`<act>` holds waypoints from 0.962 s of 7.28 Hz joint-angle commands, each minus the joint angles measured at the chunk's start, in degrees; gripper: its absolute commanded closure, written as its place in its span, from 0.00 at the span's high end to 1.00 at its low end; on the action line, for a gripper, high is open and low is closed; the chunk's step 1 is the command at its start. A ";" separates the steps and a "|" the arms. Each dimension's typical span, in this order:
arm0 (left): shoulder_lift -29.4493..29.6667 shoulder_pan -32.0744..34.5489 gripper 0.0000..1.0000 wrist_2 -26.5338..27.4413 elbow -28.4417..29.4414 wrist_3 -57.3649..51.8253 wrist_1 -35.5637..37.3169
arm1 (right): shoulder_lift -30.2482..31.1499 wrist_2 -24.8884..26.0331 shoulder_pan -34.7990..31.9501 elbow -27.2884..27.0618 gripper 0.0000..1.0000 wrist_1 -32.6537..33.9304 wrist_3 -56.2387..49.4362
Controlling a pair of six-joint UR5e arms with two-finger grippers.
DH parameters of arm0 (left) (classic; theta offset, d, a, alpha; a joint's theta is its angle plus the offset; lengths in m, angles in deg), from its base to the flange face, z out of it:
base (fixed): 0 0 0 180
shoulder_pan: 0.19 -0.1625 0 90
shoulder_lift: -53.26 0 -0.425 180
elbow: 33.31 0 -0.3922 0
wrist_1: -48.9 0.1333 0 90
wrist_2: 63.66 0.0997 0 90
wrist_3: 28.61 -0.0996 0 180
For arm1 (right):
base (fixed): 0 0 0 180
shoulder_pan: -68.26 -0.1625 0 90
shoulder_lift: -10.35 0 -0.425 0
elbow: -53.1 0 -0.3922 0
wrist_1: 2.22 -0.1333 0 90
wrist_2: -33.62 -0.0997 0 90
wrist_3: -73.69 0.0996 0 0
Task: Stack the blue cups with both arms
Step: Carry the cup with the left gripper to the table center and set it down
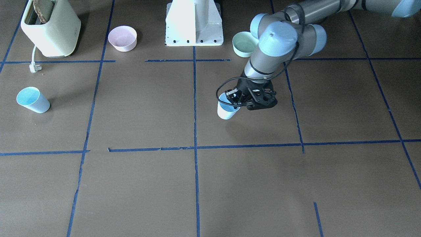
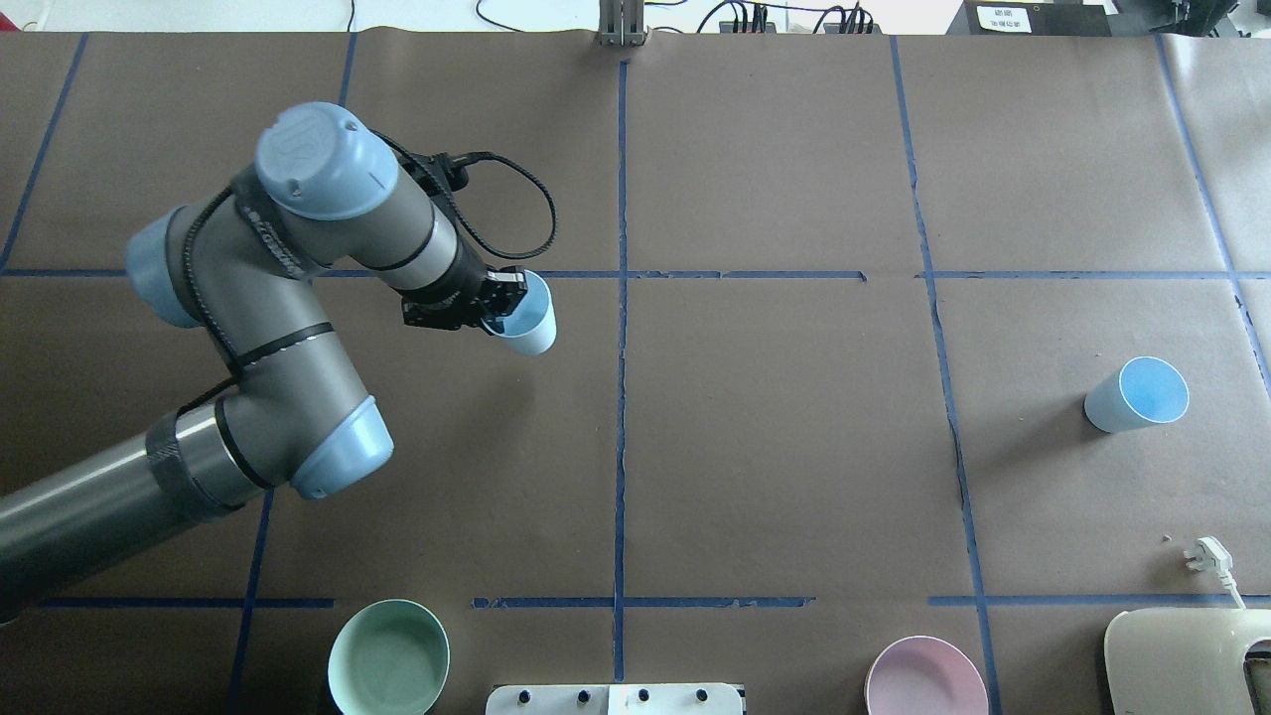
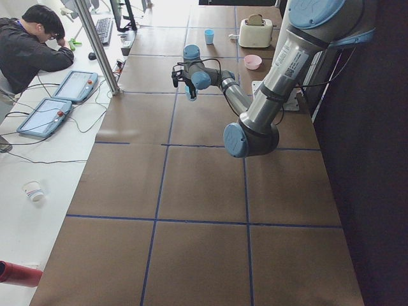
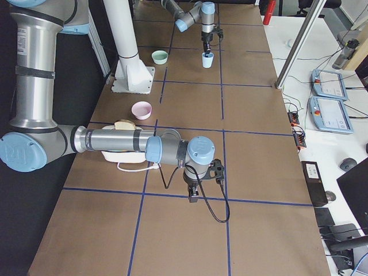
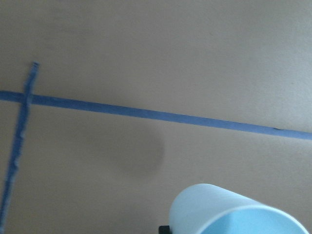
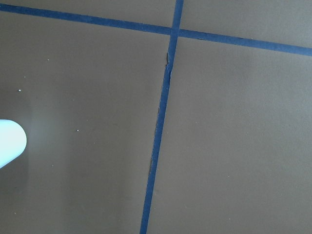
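My left gripper (image 2: 496, 308) is shut on the rim of one blue cup (image 2: 526, 323) and holds it tilted a little above the table, left of the centre line. The gripper (image 1: 234, 98) and cup (image 1: 226, 111) also show in the front view, and the cup's rim shows in the left wrist view (image 5: 229, 214) with its shadow apart from it. The other blue cup (image 2: 1137, 395) stands alone at the table's right (image 1: 33, 99). My right gripper (image 4: 195, 192) shows only in the exterior right view, low over the table's near end; I cannot tell whether it is open or shut.
A mint-green bowl (image 2: 389, 657) and a pink bowl (image 2: 925, 677) stand near the robot's white pedestal (image 1: 194, 23). A cream toaster (image 1: 51, 28) with a loose plug (image 1: 34, 67) is at the right rear corner. An operator sits beside the table (image 3: 32, 51).
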 commanded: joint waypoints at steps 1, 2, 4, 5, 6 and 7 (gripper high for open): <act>8.94 -6.35 0.00 7.04 8.33 5.24 1.12 | 0.00 0.00 0.00 0.10 1.00 0.00 -0.08; 8.98 -6.64 0.00 7.77 8.98 5.00 1.03 | 0.00 0.00 0.00 0.10 1.00 0.00 -0.08; 8.54 -6.55 0.00 7.77 9.08 4.91 1.03 | 0.00 0.00 0.00 0.10 1.00 0.00 0.00; 8.28 -6.64 0.04 7.77 9.08 4.90 0.95 | 0.00 0.00 0.00 0.10 1.00 0.00 0.00; 8.19 -6.99 0.42 7.77 9.34 4.82 0.86 | 0.00 0.00 0.00 0.10 1.00 0.00 -0.08; 7.92 -7.34 0.83 7.77 9.08 4.82 0.86 | 0.00 0.00 0.00 0.10 1.00 0.00 0.00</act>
